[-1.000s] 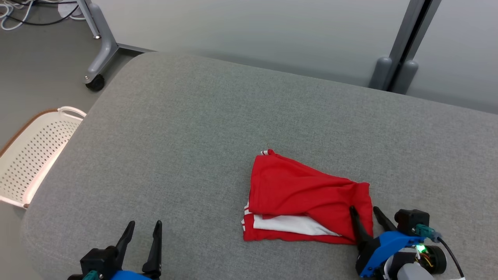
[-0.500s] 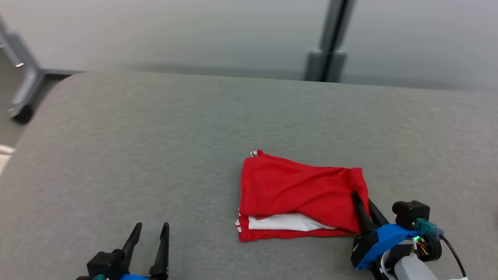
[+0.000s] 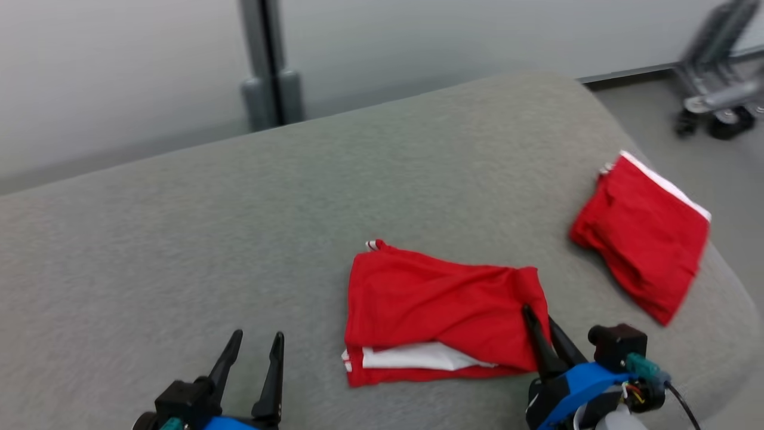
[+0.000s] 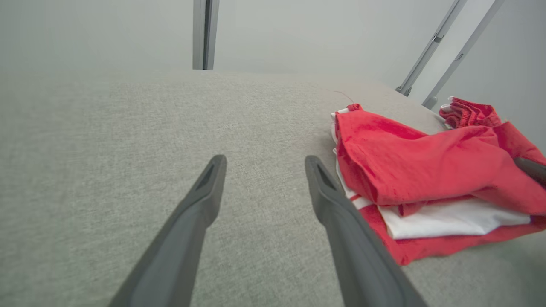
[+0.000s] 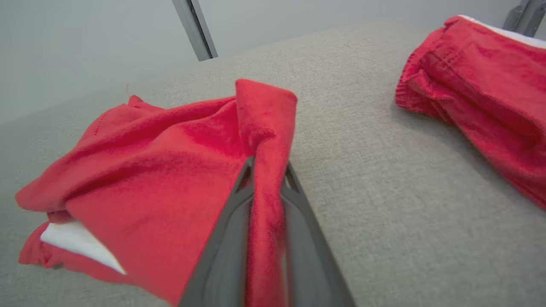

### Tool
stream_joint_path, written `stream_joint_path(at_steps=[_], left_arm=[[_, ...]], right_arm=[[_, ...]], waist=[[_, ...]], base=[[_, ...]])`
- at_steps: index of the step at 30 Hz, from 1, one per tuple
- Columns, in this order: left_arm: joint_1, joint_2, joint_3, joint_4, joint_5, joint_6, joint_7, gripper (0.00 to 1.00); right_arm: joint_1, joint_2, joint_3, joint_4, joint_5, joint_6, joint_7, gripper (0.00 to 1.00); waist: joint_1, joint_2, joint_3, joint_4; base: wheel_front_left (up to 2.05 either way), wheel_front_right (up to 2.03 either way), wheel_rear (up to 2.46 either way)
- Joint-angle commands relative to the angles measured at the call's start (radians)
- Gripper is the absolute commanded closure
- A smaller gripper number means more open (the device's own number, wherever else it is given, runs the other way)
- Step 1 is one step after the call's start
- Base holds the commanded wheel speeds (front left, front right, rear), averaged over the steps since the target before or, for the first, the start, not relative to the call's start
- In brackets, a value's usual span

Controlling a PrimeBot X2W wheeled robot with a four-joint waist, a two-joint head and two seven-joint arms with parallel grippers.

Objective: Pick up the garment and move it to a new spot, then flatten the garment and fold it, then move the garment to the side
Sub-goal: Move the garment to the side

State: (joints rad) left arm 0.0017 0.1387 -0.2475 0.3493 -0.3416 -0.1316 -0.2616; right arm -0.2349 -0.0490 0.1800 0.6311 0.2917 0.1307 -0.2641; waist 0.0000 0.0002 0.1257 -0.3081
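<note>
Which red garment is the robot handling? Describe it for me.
On the grey cushion, look front and centre. That folded red garment shows a white layer, and the right gripper pinches its corner; the other red garment lies apart at the right edge.

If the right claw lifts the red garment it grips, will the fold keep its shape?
Probably not: the garment bunches softly in the right claw, so it likely droops and unfolds. It looks thin, so probably light.

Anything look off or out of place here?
The folded garment is untidy: top layer rumpled, a white layer poking out in front. A second red garment lies askew at the right edge of the cushion.
</note>
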Motion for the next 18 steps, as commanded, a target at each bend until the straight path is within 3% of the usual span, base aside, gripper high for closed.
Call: stream_joint_path(at_steps=[1, 6, 10, 18], left_arm=[[0.006, 0.005, -0.010, -0.005, 0.004, 0.002, -0.004, 0.00], [0.004, 0.019, -0.021, -0.018, 0.005, 0.002, -0.004, 0.00], [0.000, 0.039, -0.039, -0.027, -0.002, 0.002, -0.004, 0.00], [-0.001, 0.082, -0.050, -0.033, -0.030, 0.002, -0.004, 0.00]], right_arm=[[0.019, -0.004, -0.003, -0.011, 0.002, 0.000, 0.000, 1.00], [0.040, -0.004, 0.001, -0.030, -0.006, 0.000, 0.000, 1.00], [0.011, -0.004, -0.022, -0.039, -0.054, 0.000, 0.000, 1.00], [-0.127, -0.003, -0.252, -0.036, -0.319, 0.000, 0.006, 1.00]], waist=[[0.0000, -0.0002, -0.037, -0.061], [0.0000, -0.0002, -0.012, -0.121], [0.0000, -0.0002, 0.016, -0.123], [0.0000, -0.0002, 0.062, -0.061]], base=[[0.00, 0.00, 0.00], [0.00, 0.00, 0.00], [0.00, 0.00, 0.00], [0.00, 0.00, 0.00]])
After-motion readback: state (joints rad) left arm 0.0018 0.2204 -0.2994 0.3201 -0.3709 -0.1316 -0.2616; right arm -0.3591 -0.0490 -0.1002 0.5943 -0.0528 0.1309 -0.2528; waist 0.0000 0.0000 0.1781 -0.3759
